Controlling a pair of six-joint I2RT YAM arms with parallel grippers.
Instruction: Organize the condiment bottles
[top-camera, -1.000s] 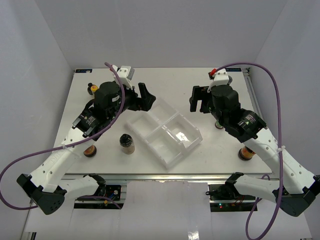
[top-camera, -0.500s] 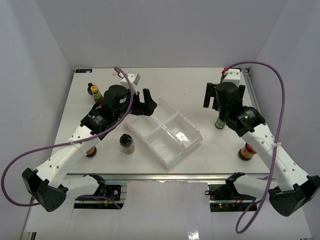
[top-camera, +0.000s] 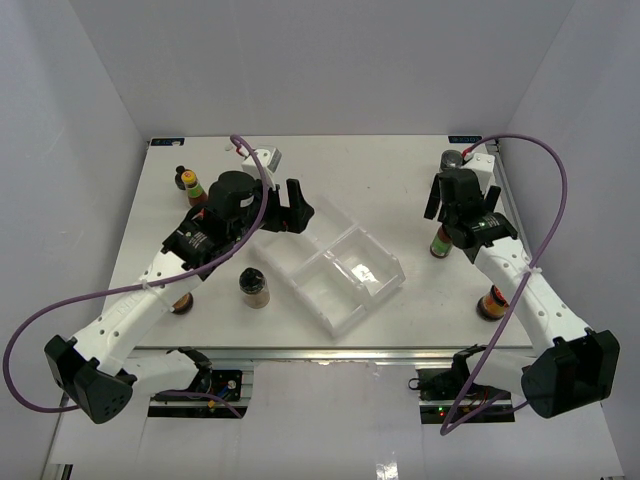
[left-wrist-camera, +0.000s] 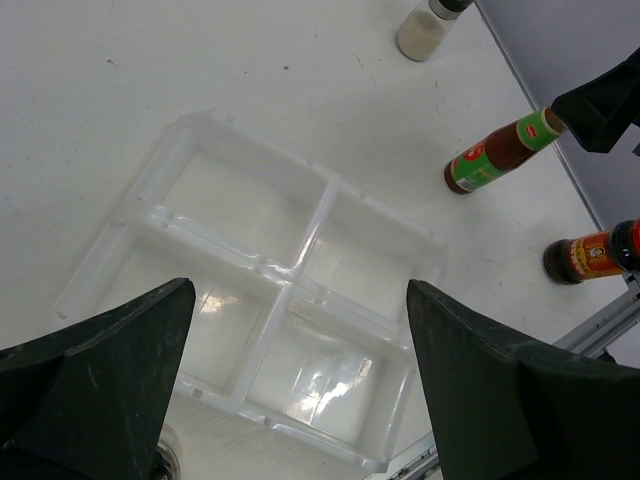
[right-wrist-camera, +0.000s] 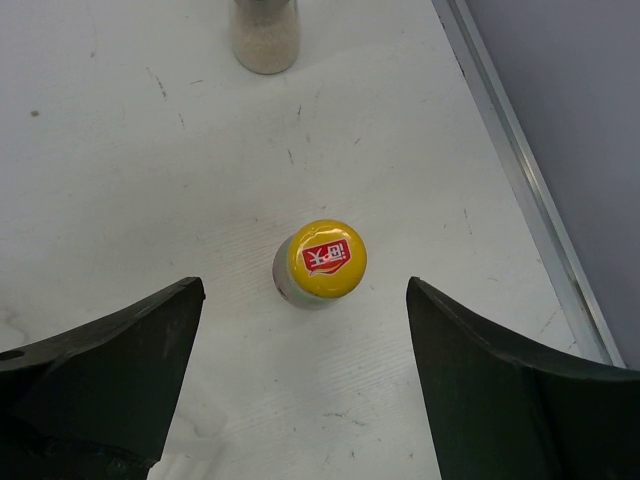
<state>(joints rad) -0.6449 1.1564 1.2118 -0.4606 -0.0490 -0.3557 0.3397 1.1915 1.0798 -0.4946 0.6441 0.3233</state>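
Note:
A clear four-compartment tray (top-camera: 330, 265) lies mid-table with nothing in it. My left gripper (top-camera: 290, 205) hangs open above the tray's (left-wrist-camera: 300, 210) far left corner, its jaws (left-wrist-camera: 300, 290) wide apart with nothing between them. My right gripper (top-camera: 462, 205) is open, pointing down over a slim yellow-capped sauce bottle (top-camera: 440, 243). Its cap (right-wrist-camera: 326, 258) sits between the spread fingers (right-wrist-camera: 120, 370) untouched. A pale shaker (top-camera: 451, 159) stands just beyond it. Another yellow-capped bottle (top-camera: 187, 180) stands far left. A lidded jar (top-camera: 253, 288) and a brown jar (top-camera: 180, 300) are near left, and a red-lidded jar (top-camera: 491, 303) near right.
The table's metal rail (right-wrist-camera: 520, 170) runs close to the right of the yellow-capped bottle, with the enclosure wall behind it. The left arm's forearm (top-camera: 150, 290) partly covers the near-left brown jar. Purple cables loop off both arms.
My right arm has swung toward the far right, bringing its gripper from beside the tray to above the yellow-capped bottle. The left gripper has come down slightly.

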